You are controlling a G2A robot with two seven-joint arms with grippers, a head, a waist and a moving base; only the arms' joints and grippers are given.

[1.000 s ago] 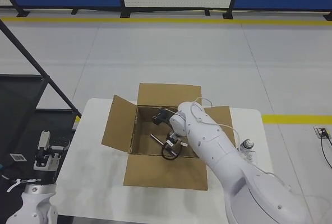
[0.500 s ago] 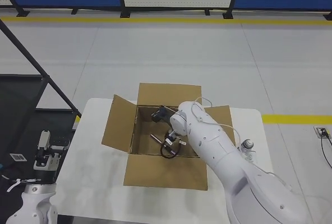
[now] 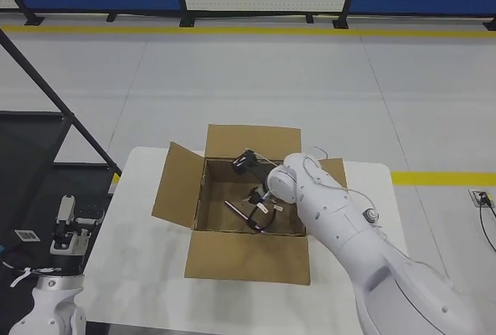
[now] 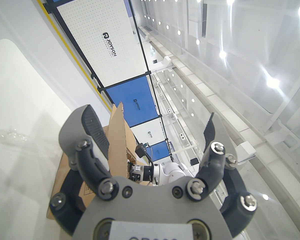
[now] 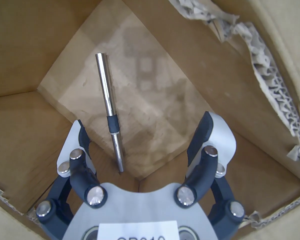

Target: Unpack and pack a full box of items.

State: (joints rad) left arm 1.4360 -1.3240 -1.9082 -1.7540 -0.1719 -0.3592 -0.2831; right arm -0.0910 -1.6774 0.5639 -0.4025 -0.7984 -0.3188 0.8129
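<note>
Top view: an open brown cardboard box (image 3: 246, 255) sits in the middle of a white table (image 3: 147, 260). Its flap at 12 o'clock stands up, the flap at 9 o'clock leans outward, and the flap at 6 o'clock lies folded out flat. The flap at 3 o'clock is mostly hidden under the white right arm, which enters from 4 o'clock and dips into the box. The right gripper (image 3: 259, 211) is down inside and too small and dark here to show how its fingers stand. Just toward 9 o'clock from it, a thin silver metal rod with a black band (image 3: 235, 207) lies on the box floor. Left wrist view: the left gripper (image 4: 150, 116) points up toward the ceiling lights, its ribbed fingers spread wide with nothing between them. Behind it, the gripper cuts off part of a box flap and the other arm's wrist. A crumpled scrap of clear plastic (image 4: 7, 134) lies on the table, hard to make out. Right wrist view: the right gripper is opened wide and holds nothing. The rod lies on the floor between its fingers, nearer one, and touches neither. One rod end reaches the fold where floor meets wall. A box wall has torn, ragged cardboard (image 5: 262, 51).
</note>
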